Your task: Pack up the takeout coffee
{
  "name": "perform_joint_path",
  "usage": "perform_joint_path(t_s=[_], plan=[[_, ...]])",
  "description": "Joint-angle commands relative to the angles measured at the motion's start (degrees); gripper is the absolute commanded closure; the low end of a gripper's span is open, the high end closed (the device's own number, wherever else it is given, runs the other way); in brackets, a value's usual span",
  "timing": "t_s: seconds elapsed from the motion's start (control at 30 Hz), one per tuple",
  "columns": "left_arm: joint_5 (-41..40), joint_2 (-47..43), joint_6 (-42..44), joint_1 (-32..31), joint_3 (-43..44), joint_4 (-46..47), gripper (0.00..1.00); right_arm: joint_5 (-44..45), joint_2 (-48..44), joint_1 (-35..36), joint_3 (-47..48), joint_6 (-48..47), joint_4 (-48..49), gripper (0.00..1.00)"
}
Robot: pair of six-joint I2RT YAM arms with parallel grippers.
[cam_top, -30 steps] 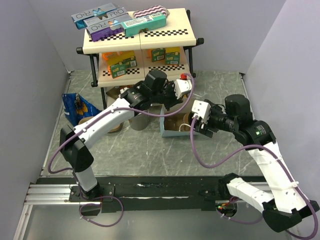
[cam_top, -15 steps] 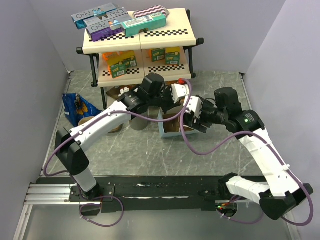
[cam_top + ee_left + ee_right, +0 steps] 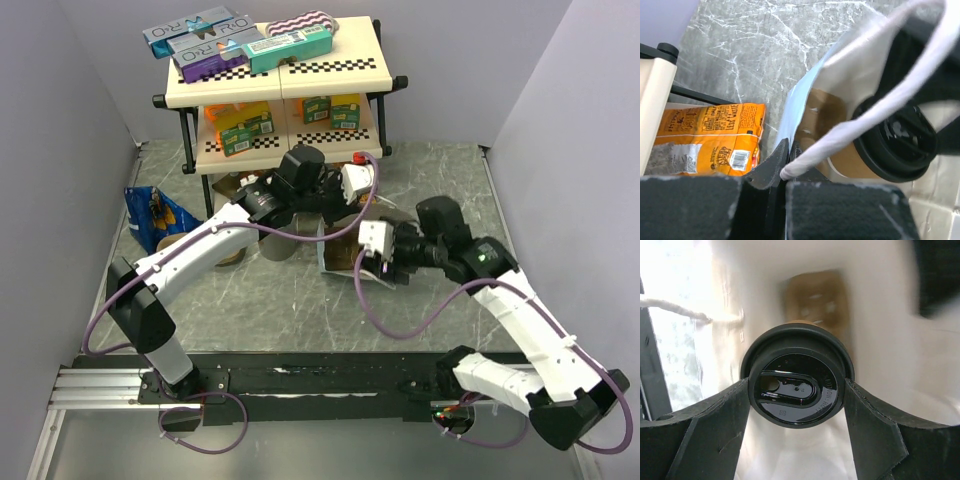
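Observation:
The takeout coffee (image 3: 797,390) is a tan cup with a black lid, and my right gripper (image 3: 796,396) is shut on it, one finger on each side of the lid. The cup hangs inside the mouth of a white paper bag (image 3: 890,350), above a brown carrier (image 3: 815,295) on the bag's floor. My left gripper (image 3: 786,152) is shut on the bag's white handle (image 3: 865,115) and holds that side up. The left wrist view shows the cup (image 3: 852,161) just inside the bag (image 3: 860,75). From above, the bag (image 3: 335,258) stands between both arms, with the right gripper (image 3: 375,250) at its opening.
A two-level shelf rack (image 3: 280,70) with boxes stands right behind the bag. An orange snack bag (image 3: 715,135) lies under the rack. A blue snack bag (image 3: 155,215) sits at the left wall. Purple cables loop off both arms.
My right arm has shifted slightly left and lowered the coffee deeper into the bag's mouth. The left gripper has kept its hold on the handle, shifting only slightly.

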Motion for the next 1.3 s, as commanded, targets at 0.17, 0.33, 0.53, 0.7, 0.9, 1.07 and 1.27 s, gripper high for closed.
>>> perform_joint_path(t_s=[0.17, 0.33, 0.53, 0.7, 0.9, 1.07, 1.27], plan=[[-4.4, -3.4, -1.2, 0.0, 1.0, 4.9, 0.99, 7.0, -6.6, 5.4, -11.7, -8.8, 7.0, 1.00], [-1.5, -4.9, 0.9, -0.1, -1.2, 5.1, 0.99, 10.4, -9.0, 5.8, -16.1, -10.1, 12.3, 1.00], [0.3, -6.7, 2.3, -1.3, -5.9, 6.2, 0.99, 12.2, -9.3, 6.3, -17.8, -11.4, 14.5, 1.00], [-0.3, -7.1, 0.0, -1.7, -8.4, 7.9, 0.99, 14.3, -10.9, 7.3, -20.1, -15.8, 16.4, 1.00], [-0.2, -6.6, -3.4, -1.8, -8.4, 9.0, 0.99, 14.8, -9.9, 9.2, -19.3, -17.6, 15.1, 1.00], [0.8, -7.0, -4.2, -1.9, -9.8, 9.5, 0.99, 14.5, -7.2, 9.4, -17.0, -14.8, 15.9, 1.00], [1.9, -8.4, -3.4, -1.8, -12.4, 9.9, 0.99, 12.2, -3.4, 7.9, -14.8, -9.2, 15.5, 1.00]])
